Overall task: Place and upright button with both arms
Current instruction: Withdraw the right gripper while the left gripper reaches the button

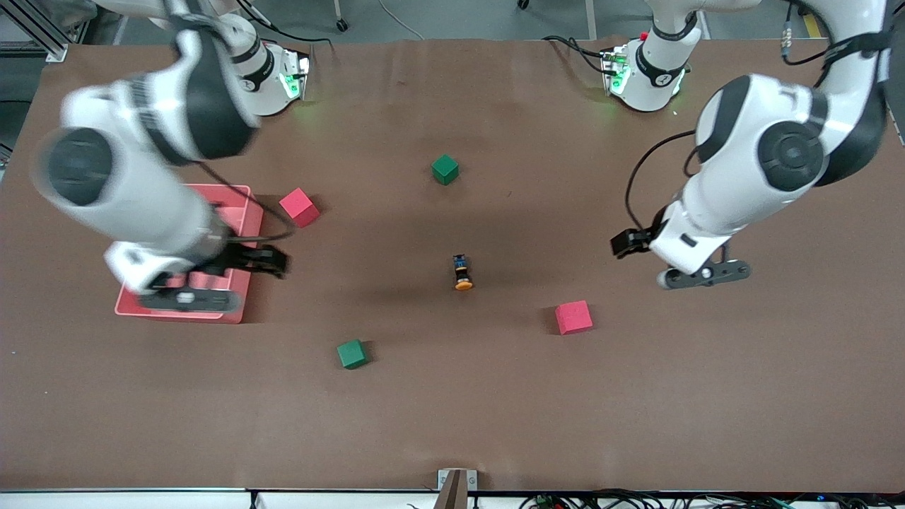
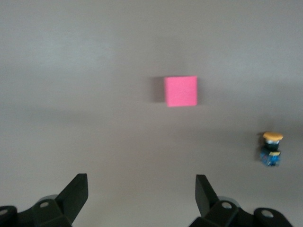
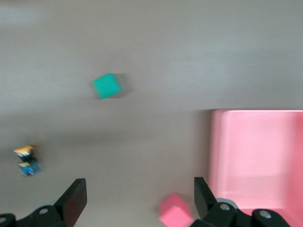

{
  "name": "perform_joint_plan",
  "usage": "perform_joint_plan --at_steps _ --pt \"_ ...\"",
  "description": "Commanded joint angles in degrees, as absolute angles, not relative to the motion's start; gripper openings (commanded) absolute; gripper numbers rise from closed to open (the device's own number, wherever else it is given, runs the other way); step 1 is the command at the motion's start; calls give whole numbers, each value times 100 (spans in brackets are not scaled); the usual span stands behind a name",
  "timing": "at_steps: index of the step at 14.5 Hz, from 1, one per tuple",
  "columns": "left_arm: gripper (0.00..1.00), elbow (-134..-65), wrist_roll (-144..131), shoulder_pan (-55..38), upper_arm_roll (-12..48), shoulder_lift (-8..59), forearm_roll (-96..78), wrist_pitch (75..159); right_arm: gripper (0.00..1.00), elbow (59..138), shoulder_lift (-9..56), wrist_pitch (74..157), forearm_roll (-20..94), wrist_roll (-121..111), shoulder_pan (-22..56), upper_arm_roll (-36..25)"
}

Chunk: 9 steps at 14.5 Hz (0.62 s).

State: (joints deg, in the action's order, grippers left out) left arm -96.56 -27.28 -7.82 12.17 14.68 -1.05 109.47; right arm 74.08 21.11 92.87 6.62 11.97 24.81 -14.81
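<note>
From my console the brown table (image 1: 452, 410) fills nearly the whole front view. On it, the two arms are the biggest things I see. The right arm (image 1: 134, 177) comes from its base and hangs over the pink tray (image 1: 244, 212) at its end of the table, and it looks smeared in the front view. The left arm (image 1: 763, 162) bends down over bare table at its own end.

The right gripper (image 3: 140, 196) is over the tray's edge, fingers spread wide with nothing between them. The left gripper (image 2: 142, 194) hovers over the table near a red cube, fingers likewise wide apart and empty.

The tray is a shallow pink box, partly hidden under the right arm.

Next come four cubes. One red cube (image 1: 298, 206) sits just beside the tray, toward the middle of the table. The other red cube (image 1: 573, 317) lies nearer the front camera, toward the left arm's end. One green cube (image 1: 445, 169) is up toward the bases; the other green cube (image 1: 351, 353) is the nearest cube to the front camera.

Smallest is the button (image 1: 462, 273), lying on its side (not upright) around the middle of the table, orange cap pointing toward the front camera, well apart from both grippers.
</note>
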Motion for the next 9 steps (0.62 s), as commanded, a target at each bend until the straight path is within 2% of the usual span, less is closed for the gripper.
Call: perform_joint_plan --at_steps 1,4,7,9 --pt "100 -9905 -3154 -1027 1204 1642 -79 11565 100 8251 1268 9203 677 320 1778 -1362" --pt "100 -9888 -3838 -1422 1204 2143 201 12057 100 8516 714 9063 520 -745 1136 -1362" --pt "100 -9756 -4621 -1862 1204 2749 737 12418 100 8578 353 8685 291 -756 888 -1362" --pt "100 -9555 -4842 -2021 1204 3013 878 12437 100 8989 -42 8771 194 -756 783 -1362"
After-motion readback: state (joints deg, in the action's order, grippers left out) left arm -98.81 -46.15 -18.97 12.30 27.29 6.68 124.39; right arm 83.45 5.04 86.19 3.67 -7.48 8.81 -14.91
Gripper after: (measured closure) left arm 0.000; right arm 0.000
